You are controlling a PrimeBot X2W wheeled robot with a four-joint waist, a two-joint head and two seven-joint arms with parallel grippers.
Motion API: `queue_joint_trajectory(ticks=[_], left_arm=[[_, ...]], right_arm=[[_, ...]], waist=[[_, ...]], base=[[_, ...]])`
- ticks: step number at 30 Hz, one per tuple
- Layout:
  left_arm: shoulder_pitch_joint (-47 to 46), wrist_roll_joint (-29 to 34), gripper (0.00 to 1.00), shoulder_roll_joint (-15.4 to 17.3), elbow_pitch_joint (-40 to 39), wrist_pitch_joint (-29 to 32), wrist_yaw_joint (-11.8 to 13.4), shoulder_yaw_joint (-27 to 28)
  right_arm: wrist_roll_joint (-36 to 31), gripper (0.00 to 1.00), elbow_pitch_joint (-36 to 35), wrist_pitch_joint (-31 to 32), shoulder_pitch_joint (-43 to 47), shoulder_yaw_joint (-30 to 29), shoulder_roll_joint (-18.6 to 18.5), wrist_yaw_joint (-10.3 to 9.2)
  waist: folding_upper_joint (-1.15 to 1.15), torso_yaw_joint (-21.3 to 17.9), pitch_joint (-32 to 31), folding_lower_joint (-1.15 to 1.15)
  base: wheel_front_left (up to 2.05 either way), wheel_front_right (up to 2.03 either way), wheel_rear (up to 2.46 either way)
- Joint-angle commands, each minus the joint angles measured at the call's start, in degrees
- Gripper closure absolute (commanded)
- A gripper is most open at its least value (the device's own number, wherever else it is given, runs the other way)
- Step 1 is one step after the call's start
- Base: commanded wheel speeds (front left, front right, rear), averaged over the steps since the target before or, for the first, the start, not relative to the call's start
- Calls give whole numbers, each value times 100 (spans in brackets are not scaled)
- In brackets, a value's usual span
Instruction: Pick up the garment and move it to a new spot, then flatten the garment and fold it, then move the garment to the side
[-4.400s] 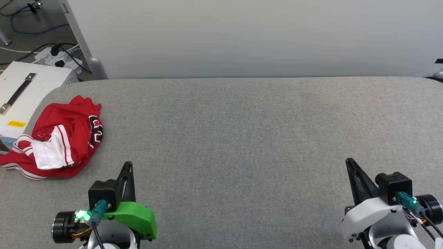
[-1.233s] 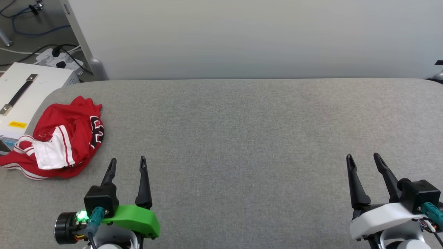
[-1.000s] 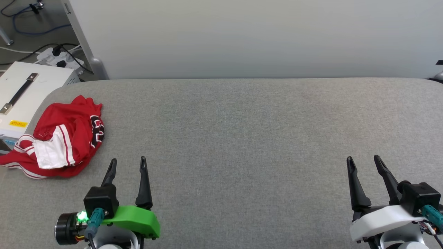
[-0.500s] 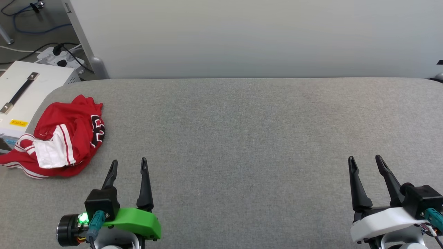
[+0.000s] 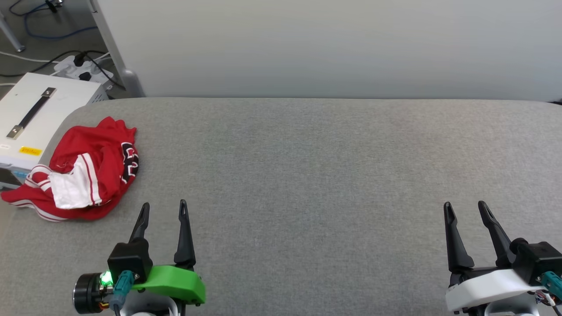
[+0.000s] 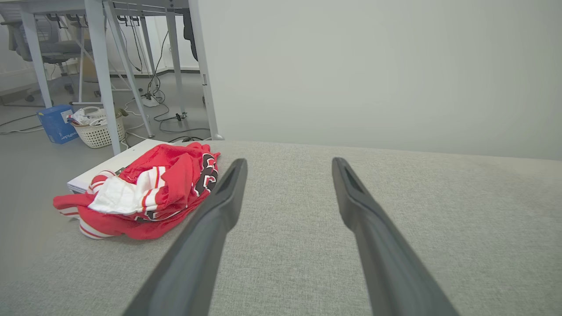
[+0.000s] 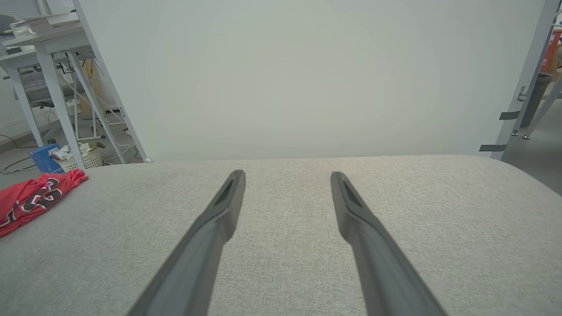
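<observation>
I see the shirt (image 5: 83,173) crumpled in a heap at the far left of the grey padded surface (image 5: 307,175), close to its rounded back corner. It is red. A white sleeve with red-and-white striped trim is bunched on the side nearer to me, and part of a black, white-edged print shows along its right side. Its left end reaches the edge of the surface, just beside a white box (image 5: 30,109) with a black handle that stands off to the left.

My left gripper (image 5: 164,204) is near the shirt, to its right and closer to me, and apart from the cloth. Its two dark fingers are spread and empty, pointing away from me over bare grey fabric. A green cover sits at its wrist. From the left wrist camera the shirt (image 6: 145,197) lies left of the left finger, with the white sleeve facing the lens.

My right gripper (image 5: 464,204) is at the far right of the surface, well apart from the shirt. Its fingers are likewise spread and empty, above a white cover. From its wrist camera the shirt (image 7: 30,197) is a red patch at the left edge.

A plain pale panel (image 5: 329,44) stands behind the surface. To its left are a power strip (image 5: 83,70) and cables on the floor. A white basket (image 6: 99,131) and a blue box (image 6: 55,127) sit among the desk legs.
</observation>
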Motion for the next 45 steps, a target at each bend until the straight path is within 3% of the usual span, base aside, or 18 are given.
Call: queue_joint_trajectory(ticks=[1, 31, 39, 45], left_arm=[[45, -65, 0, -20, 20, -77, 40, 4], [-62, -550, 0, -26, 197, -433, 33, 485], [-76, -657, 0, -26, 252, -433, -2, 599], [-93, -681, 0, -26, 288, -433, -59, 682]], right_arm=[[72, 0, -2, -62, 87, 2, 4, -5], [-56, 0, -37, -413, 113, 510, 5, -6], [-139, 0, -70, -413, 83, 535, 5, -6], [-171, 0, -64, -413, 28, 568, 5, -6]], waist=[[0, 81, 18, 0], [0, 2277, 279, 0], [0, 2591, 359, 0], [0, 2619, 399, 0]], base=[[0, 0, 0], [0, 0, 0], [0, 0, 0], [0, 0, 0]])
